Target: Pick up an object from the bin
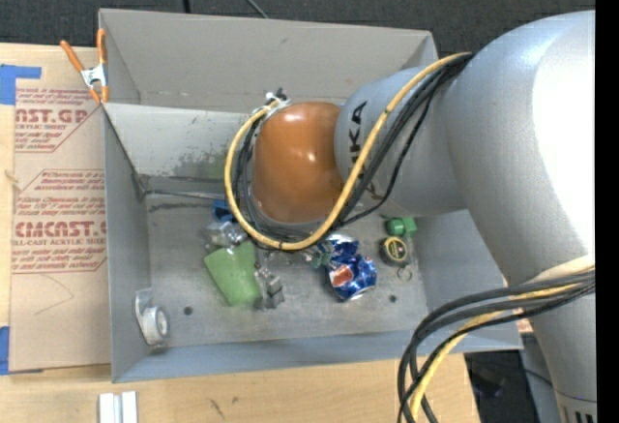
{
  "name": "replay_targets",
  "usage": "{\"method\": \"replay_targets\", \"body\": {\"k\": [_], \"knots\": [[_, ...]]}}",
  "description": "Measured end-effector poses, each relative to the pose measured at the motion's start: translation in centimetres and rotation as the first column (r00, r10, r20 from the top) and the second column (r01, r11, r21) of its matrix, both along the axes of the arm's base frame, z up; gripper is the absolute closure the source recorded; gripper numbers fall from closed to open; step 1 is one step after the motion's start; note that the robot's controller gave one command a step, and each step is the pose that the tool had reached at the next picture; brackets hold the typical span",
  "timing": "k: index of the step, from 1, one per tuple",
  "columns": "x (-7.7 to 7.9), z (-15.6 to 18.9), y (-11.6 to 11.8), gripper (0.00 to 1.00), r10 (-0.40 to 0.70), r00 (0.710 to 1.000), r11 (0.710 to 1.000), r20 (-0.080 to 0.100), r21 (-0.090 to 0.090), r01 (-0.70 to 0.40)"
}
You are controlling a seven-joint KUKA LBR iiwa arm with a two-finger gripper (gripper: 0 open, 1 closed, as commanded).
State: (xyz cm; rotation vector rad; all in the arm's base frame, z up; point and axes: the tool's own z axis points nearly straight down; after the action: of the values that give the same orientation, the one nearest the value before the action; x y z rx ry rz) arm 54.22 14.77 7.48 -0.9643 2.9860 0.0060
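My gripper (270,287) reaches down under the orange wrist cover to the bin floor, left of the middle. Its tip is right against the right edge of a pale green block (230,276) that lies tilted on the floor. A crumpled blue, red and white wrapper (348,269) lies a short way to the gripper's right. Just above the green block sits a small clear, shiny piece (226,235), with a bit of something blue (221,212) behind it, partly hidden by the cover.
A small green part with a yellow ring (397,237) lies at the right of the floor. A roll of clear tape (151,320) stands in the front left corner. The arm and its cables cover the bin's right and back.
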Motion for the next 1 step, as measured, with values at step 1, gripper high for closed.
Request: {"method": "replay_targets", "body": {"k": [1], "knots": [[0.07, 0.1, -0.22, 1.0, -0.004, 1.0, 1.0, -0.001, -0.003, 0.004]]}}
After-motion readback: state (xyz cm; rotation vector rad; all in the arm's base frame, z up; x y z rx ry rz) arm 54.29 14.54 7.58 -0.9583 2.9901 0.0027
